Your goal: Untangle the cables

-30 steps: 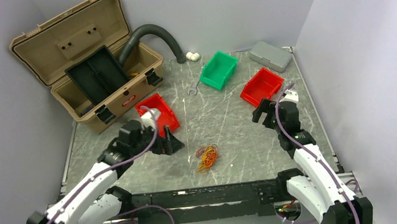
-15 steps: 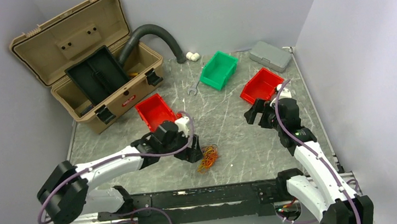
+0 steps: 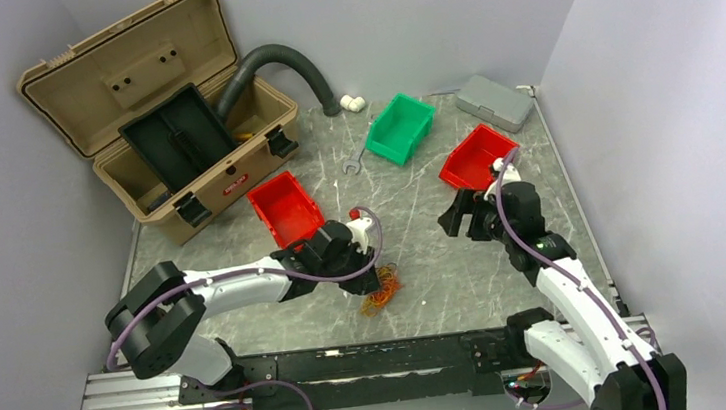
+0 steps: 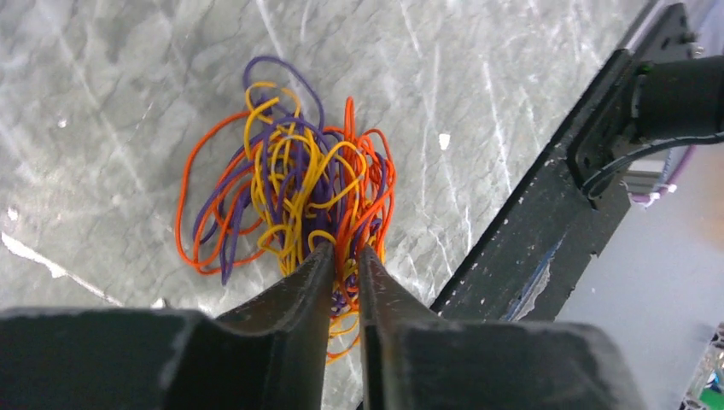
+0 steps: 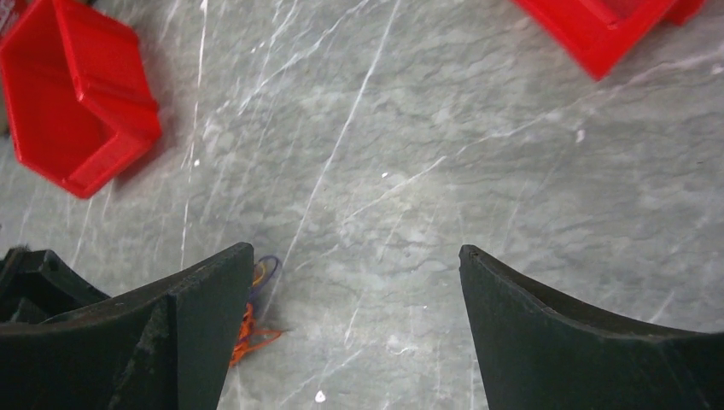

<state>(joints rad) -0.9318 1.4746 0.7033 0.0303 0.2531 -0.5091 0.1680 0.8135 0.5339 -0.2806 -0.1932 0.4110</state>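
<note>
Left wrist: L gripper near-closed on cables; R gripper wide open.

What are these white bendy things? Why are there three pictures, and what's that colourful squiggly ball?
They are two robot arms bolted to a table. One picture looks down from above; the other two come from cameras on the wrists, so you see black fingers. The ball is a tangle of thin cables. The left gripper pinches some strands at its edge. The right gripper is wide open, holding nothing. Also there: an open toolbox, two red bins and a green bin.
</note>
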